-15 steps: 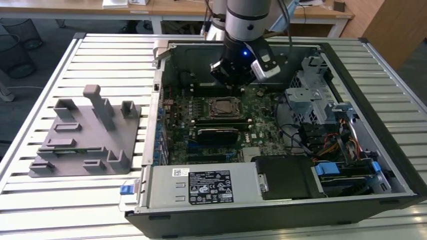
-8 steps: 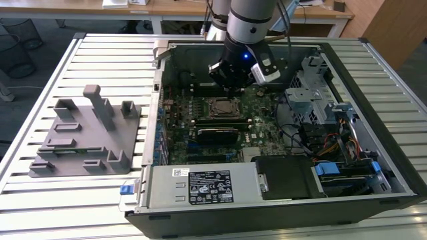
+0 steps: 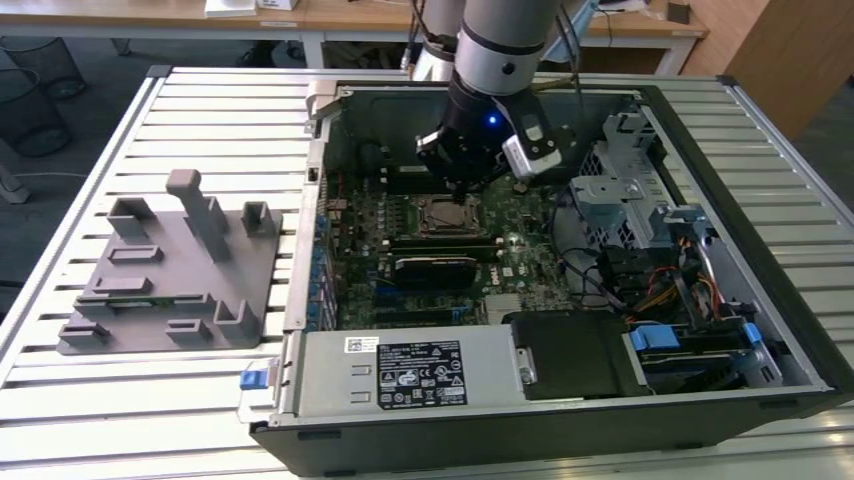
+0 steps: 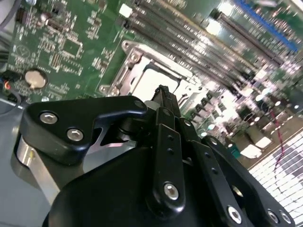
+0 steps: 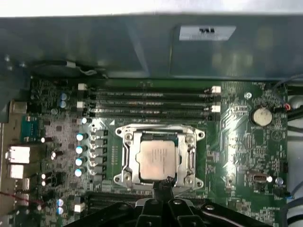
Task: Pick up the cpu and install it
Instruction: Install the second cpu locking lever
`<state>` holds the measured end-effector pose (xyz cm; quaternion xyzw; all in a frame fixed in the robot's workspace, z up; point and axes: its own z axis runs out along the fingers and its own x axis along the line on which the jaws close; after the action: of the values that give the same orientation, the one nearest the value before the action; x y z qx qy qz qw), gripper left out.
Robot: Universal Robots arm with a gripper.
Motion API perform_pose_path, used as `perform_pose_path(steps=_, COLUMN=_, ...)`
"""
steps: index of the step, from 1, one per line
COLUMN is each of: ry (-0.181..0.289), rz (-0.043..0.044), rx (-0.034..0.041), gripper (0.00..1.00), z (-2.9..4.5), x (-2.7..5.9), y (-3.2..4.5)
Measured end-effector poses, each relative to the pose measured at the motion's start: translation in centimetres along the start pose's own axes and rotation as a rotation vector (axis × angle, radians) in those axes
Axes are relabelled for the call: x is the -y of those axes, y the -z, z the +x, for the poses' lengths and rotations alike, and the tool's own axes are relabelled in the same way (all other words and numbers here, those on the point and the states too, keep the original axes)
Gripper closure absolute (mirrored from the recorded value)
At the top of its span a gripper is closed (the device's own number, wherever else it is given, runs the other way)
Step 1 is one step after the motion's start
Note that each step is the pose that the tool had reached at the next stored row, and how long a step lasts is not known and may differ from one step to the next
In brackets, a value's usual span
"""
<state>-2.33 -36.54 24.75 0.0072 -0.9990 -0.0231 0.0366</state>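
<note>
The cpu [image 5: 156,158], a silver-grey square chip, lies flat inside the metal socket frame [image 5: 125,135] on the green motherboard [image 5: 236,142]. In the second wrist view the cpu [image 4: 152,79] shows as a bright patch just beyond my fingertips. My gripper [image 5: 163,183] hangs close above the socket's edge, fingers pressed together with nothing between them. In the exterior view the gripper [image 3: 463,196] points straight down over the socket [image 3: 445,216] in the middle of the open computer case [image 3: 787,330].
Memory slots [image 5: 151,97] run alongside the socket. A coin battery [image 5: 260,116] sits on the board. Drive cages and cables [image 3: 641,230] fill the case's right side in the exterior view. A grey fixture block [image 3: 174,270] stands on the slatted table [image 3: 200,110].
</note>
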Motion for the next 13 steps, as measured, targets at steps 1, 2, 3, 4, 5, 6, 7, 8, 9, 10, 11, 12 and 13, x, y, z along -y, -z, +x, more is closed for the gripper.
perform_pose_path(steps=1, ry=0.0, rz=-0.0001, rx=0.0001, gripper=0.89, z=0.01, x=0.29, y=-0.02)
perform_pose_path(steps=2, ry=0.0, rz=-0.0003, rx=0.0002, gripper=0.89, z=0.03, x=0.56, y=-0.04)
perform_pose_path(steps=3, ry=0.0, rz=-0.0001, rx=0.0, gripper=0.89, z=0.06, x=0.82, y=-0.05)
perform_pose_path(steps=4, ry=0.0, rz=-0.0004, rx=0.0001, gripper=0.89, z=0.13, x=0.96, y=-0.07)
perform_pose_path(steps=5, ry=0.0, rz=-0.0023, rx=0.0002, gripper=0.89, z=0.3, x=0.99, y=-0.13)
perform_pose_path(steps=6, ry=0.001, rz=-0.0046, rx=0.0002, gripper=0.89, z=0.44, x=0.99, y=-0.16)
perform_pose_path(steps=7, ry=0.001, rz=-0.0065, rx=0.0001, gripper=0.89, z=0.49, x=1.01, y=-0.2)
perform_pose_path(steps=8, ry=0.001, rz=-0.0073, rx=0.0003, gripper=0.89, z=0.51, x=1.01, y=-0.24)
perform_pose_path(steps=9, ry=0.001, rz=-0.0078, rx=0.0002, gripper=0.89, z=0.55, x=1.01, y=-0.26)
perform_pose_path(steps=10, ry=0.001, rz=-0.0085, rx=0.0002, gripper=0.89, z=0.63, x=1.02, y=-0.27)
perform_pose_path(steps=11, ry=0.001, rz=-0.0092, rx=0.0002, gripper=0.89, z=0.8, x=1.03, y=-0.29)
perform_pose_path(steps=12, ry=0.001, rz=-0.0094, rx=0.0002, gripper=0.89, z=0.94, x=1.07, y=-0.3)
perform_pose_path(steps=13, ry=0.001, rz=-0.0096, rx=0.0002, gripper=0.89, z=1.07, x=1.16, y=-0.32)
